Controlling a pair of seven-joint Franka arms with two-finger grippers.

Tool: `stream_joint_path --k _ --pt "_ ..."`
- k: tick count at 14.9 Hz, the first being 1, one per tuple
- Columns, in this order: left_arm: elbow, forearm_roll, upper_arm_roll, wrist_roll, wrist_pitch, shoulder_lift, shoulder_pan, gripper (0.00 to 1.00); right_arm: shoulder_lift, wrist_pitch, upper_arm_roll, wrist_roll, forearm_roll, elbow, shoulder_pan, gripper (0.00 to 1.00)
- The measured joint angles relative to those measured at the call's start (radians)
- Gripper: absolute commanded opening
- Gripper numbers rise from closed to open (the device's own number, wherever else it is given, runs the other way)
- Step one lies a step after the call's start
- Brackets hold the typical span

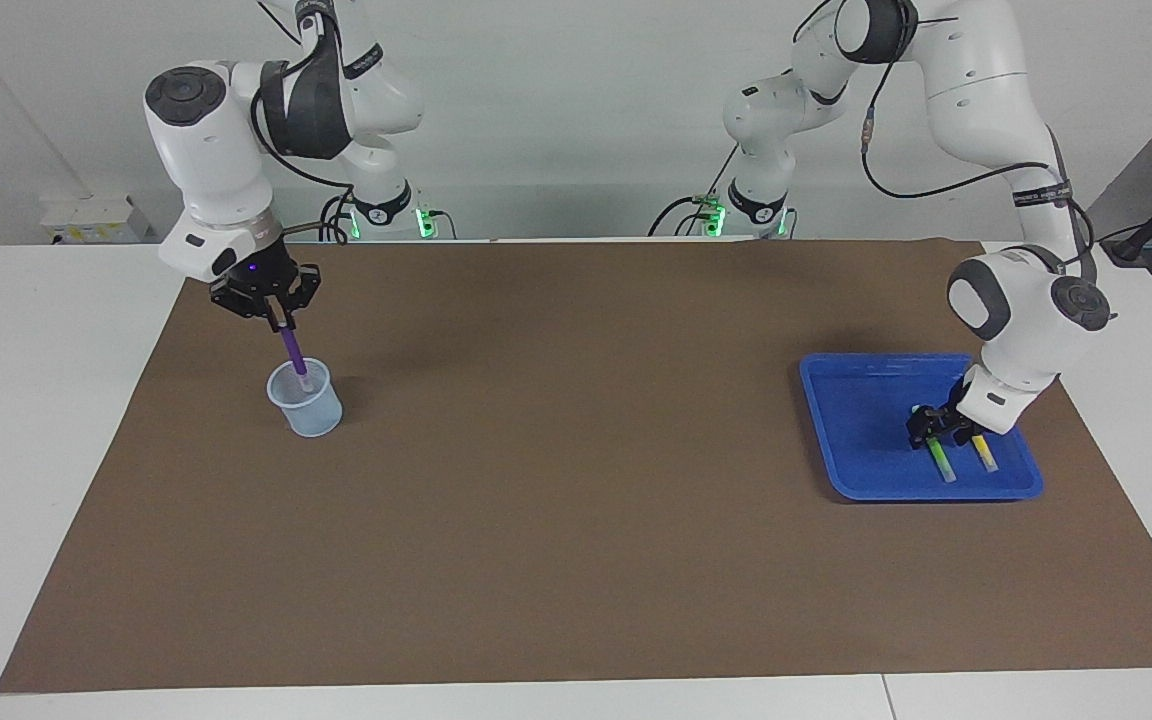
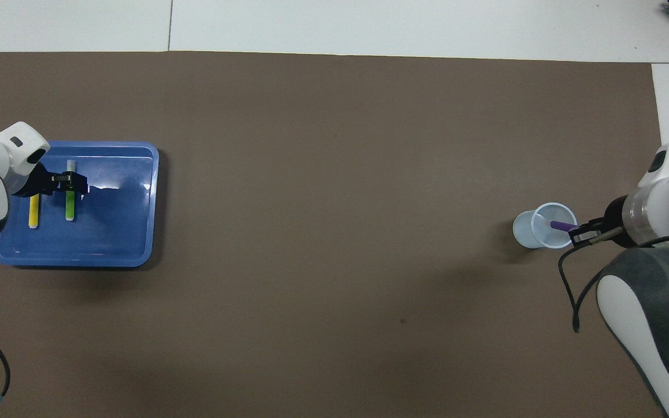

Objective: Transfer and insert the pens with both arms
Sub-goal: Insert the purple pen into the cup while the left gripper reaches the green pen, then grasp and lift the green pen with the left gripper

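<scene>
While right claw (image 1: 283,322) grips purple pen (image 1: 293,352) in cup (image 1: 306,400), left claw (image 1: 936,428) state unclear over green pen (image 1: 939,461).

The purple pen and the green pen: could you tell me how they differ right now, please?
The purple pen stands tilted with its lower end inside the cup, gripped by the right gripper; the green pen lies flat in the blue tray, under the left gripper. Both are slim markers.
</scene>
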Motion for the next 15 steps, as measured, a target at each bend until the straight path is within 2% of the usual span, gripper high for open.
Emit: stream_joint_path --k 5,6,7,11,15 --pt "-0.004 0.0 -0.002 0.0 -0.004 -0.003 -0.001 0.16 -0.03 0.085 -0.001 -0.023 0.0 -0.08 -0.016 0.0" --pt "-0.003 0.0 -0.003 0.0 -0.008 -0.004 -0.001 0.03 -0.034 0.092 -0.001 -0.03 0.0 -0.088 -0.021 0.0" --pt "0.0 0.0 -0.004 0.0 -0.014 -0.004 -0.002 0.0 -0.035 0.1 -0.001 -0.034 0.0 -0.092 -0.024 0.0" --pt "0.009 0.002 0.0 0.0 -0.047 -0.004 -0.002 0.0 -0.035 0.171 -0.001 -0.041 0.0 -0.129 -0.026 0.0" --pt "0.109 0.003 0.002 -0.021 -0.21 -0.005 -0.001 0.0 -0.021 0.219 -0.001 -0.041 0.0 -0.151 -0.029 0.0"
